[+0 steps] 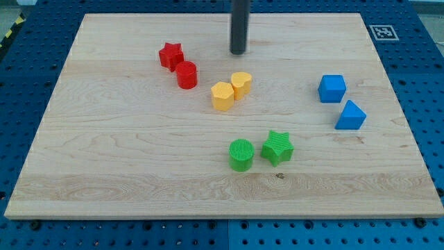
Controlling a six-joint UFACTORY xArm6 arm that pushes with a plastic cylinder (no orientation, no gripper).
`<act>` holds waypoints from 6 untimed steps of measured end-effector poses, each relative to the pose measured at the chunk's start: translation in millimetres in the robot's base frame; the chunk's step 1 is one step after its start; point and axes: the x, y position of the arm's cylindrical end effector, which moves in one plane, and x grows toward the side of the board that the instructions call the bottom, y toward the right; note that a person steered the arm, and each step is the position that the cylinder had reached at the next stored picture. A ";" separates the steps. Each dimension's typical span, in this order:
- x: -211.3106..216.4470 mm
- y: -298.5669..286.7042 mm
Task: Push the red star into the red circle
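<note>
The red star (170,55) lies on the wooden board at the upper left of middle. The red circle (186,74) stands just below and right of it, touching it or nearly so. My tip (238,52) is the lower end of the dark rod that comes down from the view's top. It rests on the board well to the right of the red star, apart from every block.
A yellow hexagon (222,96) and a yellow rounded block (241,85) sit below the tip. A green circle (241,154) and green star (277,147) lie lower middle. A blue cube (331,88) and blue triangle (350,116) are at right. The board's edge (222,217) runs along the bottom.
</note>
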 end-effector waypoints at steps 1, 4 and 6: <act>-6.9 -76.3; 24.5 -171.8; 26.7 -133.8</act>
